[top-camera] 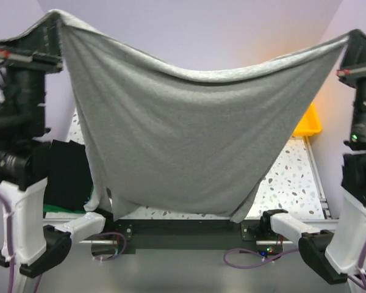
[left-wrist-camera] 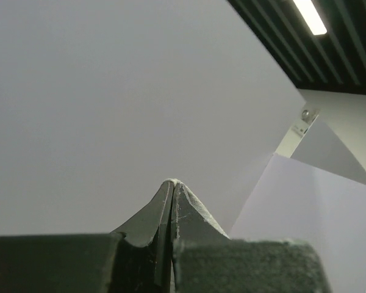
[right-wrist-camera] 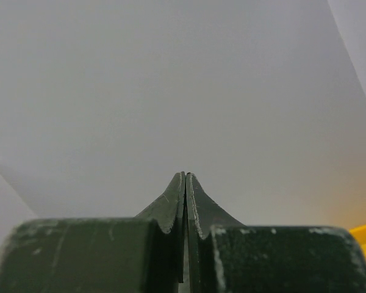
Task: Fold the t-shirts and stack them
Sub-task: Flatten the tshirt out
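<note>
High above the table [top-camera: 293,177], the grey t-shirt [top-camera: 189,134] hangs spread wide in the air between the two arms. Its upper edge sags in a shallow curve from one raised corner to the other, and its lower edge dips lowest at the right, close over the near edge of the table. The cloth hides most of the table's middle from the top camera.

At the upper left, the shirt's corner is bunched at the left gripper [top-camera: 53,21]. Its opposite corner stretches up to the right gripper [top-camera: 352,38]. Both wrist views show the fingers pressed together tip to tip, left [left-wrist-camera: 172,183] and right [right-wrist-camera: 185,176], aimed at a plain pale wall [right-wrist-camera: 171,79]. No cloth shows between the tips there. In the top view, however, the shirt hangs from each clamped gripper, so each is clenched on a corner.

Below the left corner, a folded black t-shirt [top-camera: 67,174] lies on the table beside the left arm. A strip of a green t-shirt [top-camera: 61,209] peeks out beneath its near edge. At the far right, a yellow tray [top-camera: 309,122] sits on the speckled table, partly hidden behind the hanging cloth. A ceiling light [left-wrist-camera: 310,15] shows in the upper right corner of the left wrist view.
</note>
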Robot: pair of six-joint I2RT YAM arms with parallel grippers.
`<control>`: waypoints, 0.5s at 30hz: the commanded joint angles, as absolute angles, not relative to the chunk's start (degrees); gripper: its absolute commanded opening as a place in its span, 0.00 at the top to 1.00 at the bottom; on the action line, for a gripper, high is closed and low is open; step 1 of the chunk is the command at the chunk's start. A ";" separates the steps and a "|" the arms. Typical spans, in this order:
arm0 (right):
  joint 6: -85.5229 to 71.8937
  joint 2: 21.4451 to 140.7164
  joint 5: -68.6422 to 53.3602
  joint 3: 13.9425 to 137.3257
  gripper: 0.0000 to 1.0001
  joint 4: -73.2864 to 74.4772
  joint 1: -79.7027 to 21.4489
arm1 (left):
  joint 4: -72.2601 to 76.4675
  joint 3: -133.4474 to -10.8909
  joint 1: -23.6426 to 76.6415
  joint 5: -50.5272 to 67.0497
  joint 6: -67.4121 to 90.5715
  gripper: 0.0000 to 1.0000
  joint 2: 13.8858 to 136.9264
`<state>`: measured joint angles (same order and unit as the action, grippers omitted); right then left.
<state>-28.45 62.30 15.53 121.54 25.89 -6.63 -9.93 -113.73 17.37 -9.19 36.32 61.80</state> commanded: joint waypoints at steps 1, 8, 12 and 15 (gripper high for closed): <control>-27.60 66.60 16.26 117.34 1.00 18.55 -6.33 | -2.22 -109.43 17.05 -8.26 37.09 1.00 67.14; -26.90 77.66 15.82 114.60 1.00 9.24 -6.42 | 6.06 -112.39 15.31 -8.00 34.63 1.00 79.87; -25.84 87.95 16.17 122.24 1.00 5.28 -6.33 | 9.83 -121.09 8.63 -1.08 39.97 1.00 93.55; -25.14 96.81 16.35 132.25 1.00 3.87 -6.42 | 12.74 -133.73 3.35 4.81 47.18 1.00 105.32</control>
<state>-26.92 92.71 15.49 122.93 12.01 -6.63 2.98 -123.28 8.25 -1.74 40.32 98.98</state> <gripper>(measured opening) 0.007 0.018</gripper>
